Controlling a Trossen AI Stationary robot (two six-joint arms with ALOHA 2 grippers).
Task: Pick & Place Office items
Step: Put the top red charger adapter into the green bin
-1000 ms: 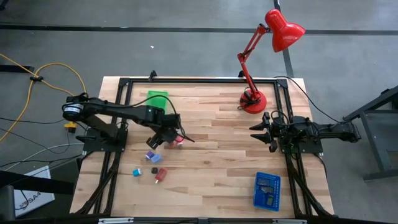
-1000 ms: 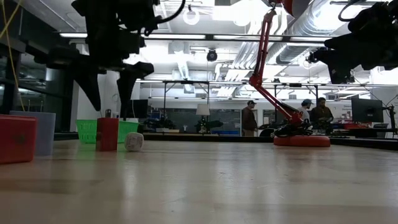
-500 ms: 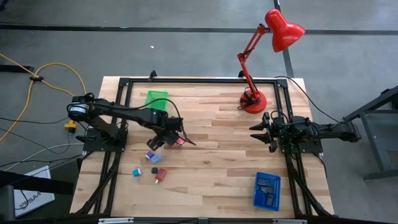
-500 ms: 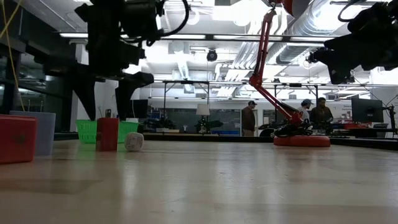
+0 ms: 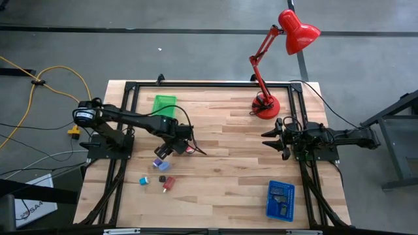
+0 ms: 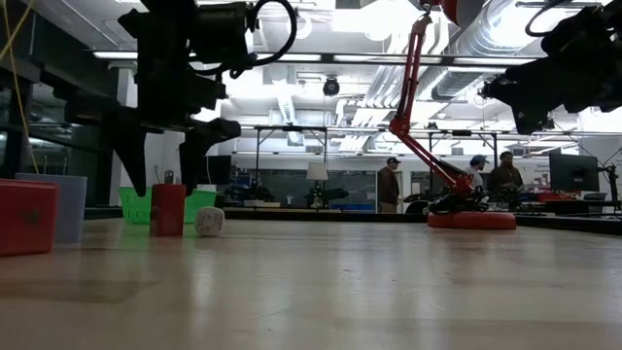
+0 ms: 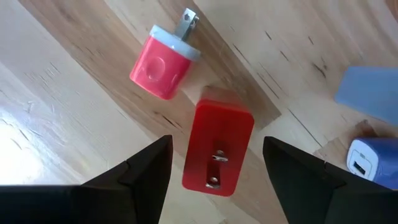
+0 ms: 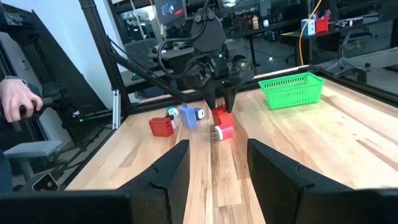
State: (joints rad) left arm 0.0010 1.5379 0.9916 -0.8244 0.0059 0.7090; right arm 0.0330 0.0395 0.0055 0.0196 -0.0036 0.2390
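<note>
A red block (image 7: 217, 146) stands upright on its end on the table, also seen in the low view as the red block (image 6: 167, 209). My left gripper (image 7: 214, 186) hangs over it, open, with one finger on either side, touching nothing. A pink plug (image 7: 163, 59) lies on its side beside the block. Two blue pieces (image 7: 373, 124) lie close by. In the high view, a lilac piece (image 5: 159, 163), a teal piece (image 5: 143, 179), a black piece (image 5: 162, 178) and a red piece (image 5: 169, 183) lie nearer the near edge. My right gripper (image 5: 271, 138) waits open at the table's right side.
A green tray (image 5: 164, 106) sits toward the far left and a blue perforated tray (image 5: 281, 200) near the near right corner. A red desk lamp (image 5: 266, 104) stands at the far right. Bare wood lies across the table's middle. People stand in the room behind.
My left gripper has come down over the upright red block and shifted slightly toward the table's right and near edge, uncovering more of the green tray. The block and the other pieces have stayed where they were.
</note>
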